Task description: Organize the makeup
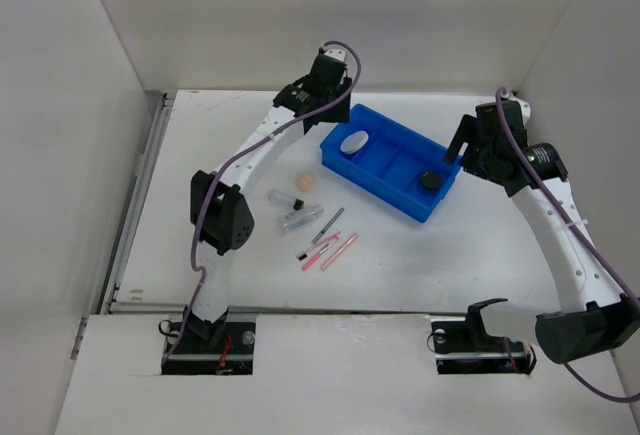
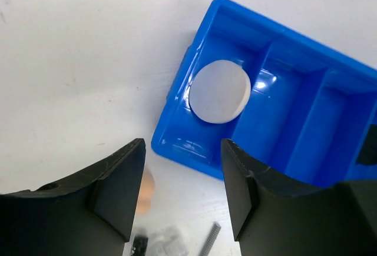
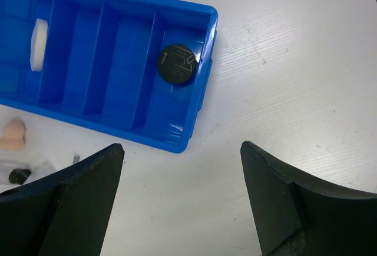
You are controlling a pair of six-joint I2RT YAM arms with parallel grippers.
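The blue tray [image 1: 392, 163] lies at the centre right. A white round pad [image 1: 354, 142] rests in its left compartment and the round black compact [image 1: 430, 181] in its right one. On the table in front of the tray lie the beige sponge [image 1: 306, 182], two clear vials [image 1: 285, 199], the thin dark brush [image 1: 327, 227] and pink sticks [image 1: 322, 252]. My left gripper [image 2: 182, 191] hovers open and empty by the tray's left end [image 2: 177, 144], with the pad [image 2: 219, 91] ahead of it. Open and empty too, my right gripper [image 3: 181, 150] hangs beside the tray's right end, near the compact [image 3: 177, 63].
White walls close in the table at the back and on both sides. A metal rail [image 1: 140, 195] runs along the left edge. The two middle compartments of the tray [image 3: 118, 62] hold nothing.
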